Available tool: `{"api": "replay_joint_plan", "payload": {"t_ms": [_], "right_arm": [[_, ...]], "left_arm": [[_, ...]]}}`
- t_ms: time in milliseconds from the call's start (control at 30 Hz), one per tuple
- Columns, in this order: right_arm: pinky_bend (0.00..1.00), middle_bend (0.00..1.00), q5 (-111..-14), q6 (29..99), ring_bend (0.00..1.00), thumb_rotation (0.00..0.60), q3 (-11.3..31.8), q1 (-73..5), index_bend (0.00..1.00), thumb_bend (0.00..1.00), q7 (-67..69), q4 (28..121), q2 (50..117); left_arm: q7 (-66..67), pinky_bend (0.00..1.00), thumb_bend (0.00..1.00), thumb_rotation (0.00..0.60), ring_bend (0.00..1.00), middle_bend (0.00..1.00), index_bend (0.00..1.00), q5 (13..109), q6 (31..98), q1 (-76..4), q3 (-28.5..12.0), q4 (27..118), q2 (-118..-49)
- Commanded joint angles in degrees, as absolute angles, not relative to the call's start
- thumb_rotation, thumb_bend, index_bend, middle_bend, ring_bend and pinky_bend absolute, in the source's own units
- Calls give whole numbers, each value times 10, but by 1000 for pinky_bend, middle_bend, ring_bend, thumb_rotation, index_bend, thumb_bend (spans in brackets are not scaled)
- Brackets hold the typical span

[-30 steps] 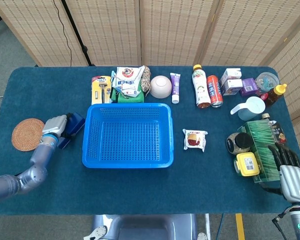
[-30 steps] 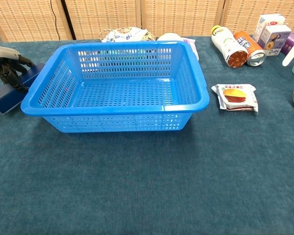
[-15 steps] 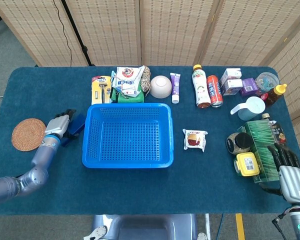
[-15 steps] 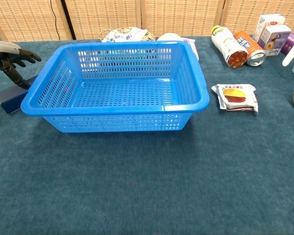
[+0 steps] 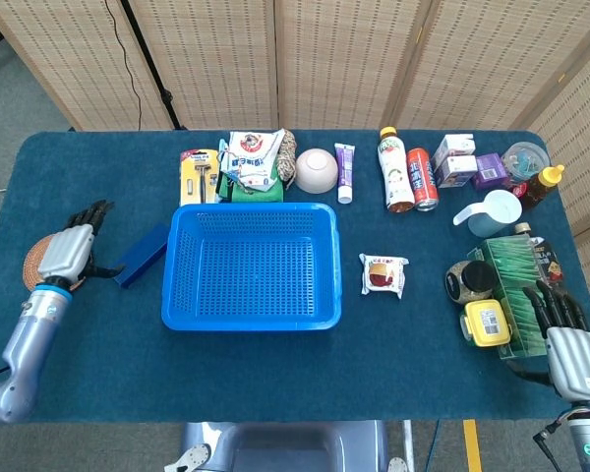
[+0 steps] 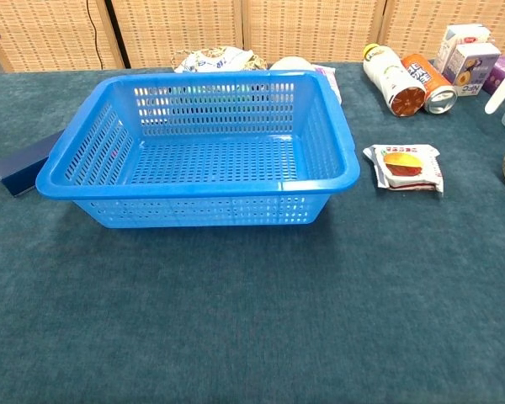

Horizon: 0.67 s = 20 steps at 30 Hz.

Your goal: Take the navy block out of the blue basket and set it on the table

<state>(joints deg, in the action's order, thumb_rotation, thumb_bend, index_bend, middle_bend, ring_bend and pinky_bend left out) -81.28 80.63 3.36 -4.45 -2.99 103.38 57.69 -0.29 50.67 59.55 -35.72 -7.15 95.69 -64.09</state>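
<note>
Both hands (image 5: 67,250) (image 5: 566,339) (head view only)

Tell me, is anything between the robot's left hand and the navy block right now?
Nothing visible. The block lies on the table just left of the basket, and the left hand, fingers spread and holding nothing, sits further left over the round mat. Only bare cloth separates them.

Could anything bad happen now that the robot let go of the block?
Maybe two small things. The block lies on the table right beside the basket, so nudging the basket could push it. The open left hand hovers over the coaster, close to the block, and a careless swing might bump either. The right hand sits near the green box, so it could knock that too.
</note>
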Motion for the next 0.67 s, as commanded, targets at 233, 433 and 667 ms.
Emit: {"api": "replay_joint_plan", "payload": {"t_ms": [233,433,667], "right_arm": [[0,0,-814,842,0,600,45,-39,0,0,-61,1014,605],[0,0,-834,860,0,600,44,-34,0,0,-61,1013,610],[0,0,-875,896,0,600,34,-18,0,0,-44,1015,604]], "left_arm": [[-91,0,206,600,0,0,0,740,791,-183,10,961,-608],[-80,0,207,600,0,0,0,794,849,-133,38,947,-626],[-40,0,207,600,0,0,0,831,894,-84,58,960,-622]]}}
